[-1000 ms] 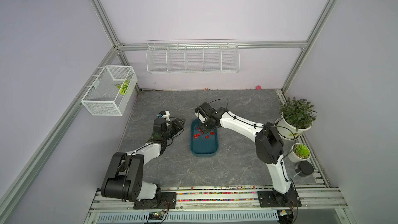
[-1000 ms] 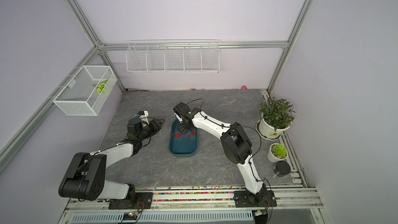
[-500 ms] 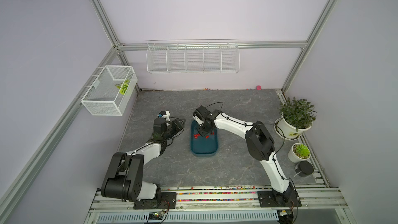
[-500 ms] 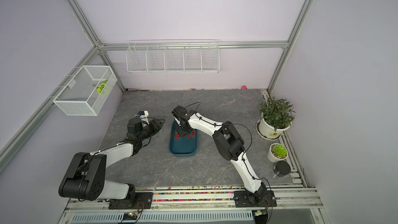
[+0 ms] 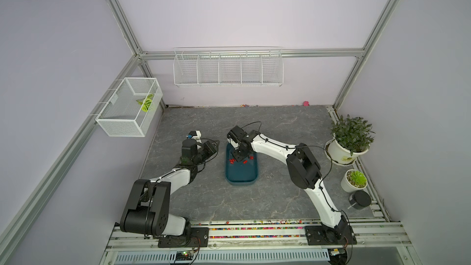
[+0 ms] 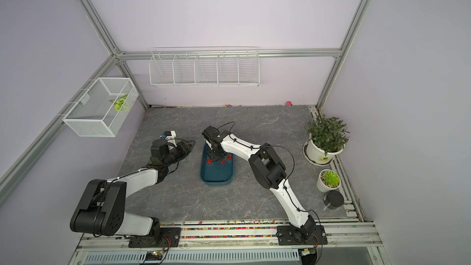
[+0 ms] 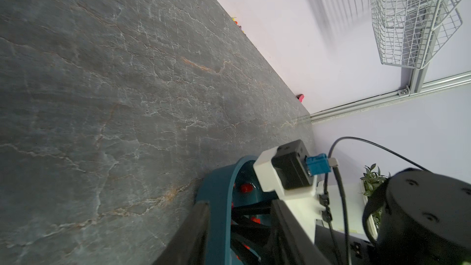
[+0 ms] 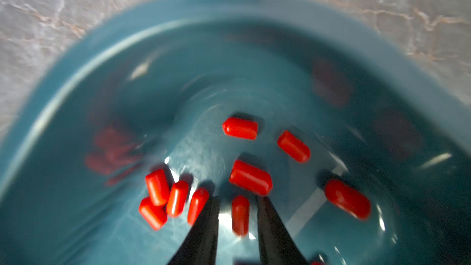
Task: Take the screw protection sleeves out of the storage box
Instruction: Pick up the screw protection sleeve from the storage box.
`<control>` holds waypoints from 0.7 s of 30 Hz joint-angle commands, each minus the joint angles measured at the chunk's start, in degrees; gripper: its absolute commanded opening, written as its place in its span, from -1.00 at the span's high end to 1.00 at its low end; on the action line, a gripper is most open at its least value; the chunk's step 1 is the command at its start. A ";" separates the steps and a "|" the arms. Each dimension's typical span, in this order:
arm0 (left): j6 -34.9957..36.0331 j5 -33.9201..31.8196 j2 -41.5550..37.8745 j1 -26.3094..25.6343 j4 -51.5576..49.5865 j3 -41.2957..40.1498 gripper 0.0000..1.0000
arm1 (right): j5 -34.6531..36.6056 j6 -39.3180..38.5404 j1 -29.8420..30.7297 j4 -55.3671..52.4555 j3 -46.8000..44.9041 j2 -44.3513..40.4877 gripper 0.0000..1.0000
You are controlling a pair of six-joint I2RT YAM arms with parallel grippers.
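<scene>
The screw protection sleeves (image 8: pixel 251 177) are found lying loose on the floor of the storage box (image 8: pixel 102 54), clustered in its far half in both top views. One sleeve (image 8: pixel 240 214) is framed between the tips of the right gripper (image 8: pixel 238 201), whose jaws are held narrowly apart with a gap on either side. The box is set on the grey marbled tabletop (image 5: pixel 229 200). The left gripper (image 5: pixel 213 146) is poised just beside the box's far left corner, jaws parted. A label on the white plant pot (image 5: pixel 342 155) is too small to be read.
</scene>
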 commanded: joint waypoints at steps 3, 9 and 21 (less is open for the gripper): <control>0.70 0.80 0.31 -0.20 0.23 1.36 0.07 | -0.42 0.29 0.37 -2.08 1.35 1.38 0.43; 0.70 1.04 0.38 -0.15 0.34 1.38 0.07 | -0.44 0.29 0.46 -2.72 1.73 1.51 0.56; 0.66 0.80 0.37 -0.20 0.34 1.31 0.07 | 0.45 0.25 0.54 -1.75 -0.47 -1.30 0.71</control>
